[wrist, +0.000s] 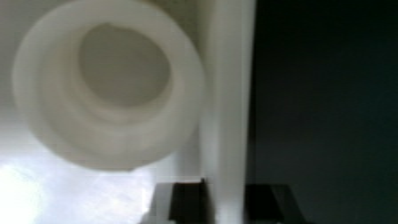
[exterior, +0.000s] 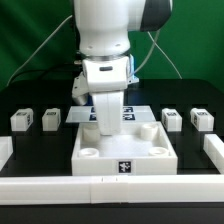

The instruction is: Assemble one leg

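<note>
Four small white legs with square markers stand on the black table: two at the exterior view's left (exterior: 20, 121) (exterior: 50, 119) and two at its right (exterior: 172, 119) (exterior: 202, 119). The large white tray-like piece (exterior: 150, 138) with round corner sockets lies in the middle. My gripper (exterior: 105, 124) is down at its far wall, away from all the legs. In the wrist view a round socket (wrist: 107, 85) fills the picture, and the tray's thin wall (wrist: 224, 120) runs between my dark fingers (wrist: 180, 205). My gripper (wrist: 222, 192) is shut on that wall.
A low white rail (exterior: 110, 186) runs along the table's front, with white side blocks at the exterior view's left (exterior: 5, 150) and right (exterior: 214, 150). The marker board (exterior: 133, 113) lies behind the tray. A green backdrop stands at the back.
</note>
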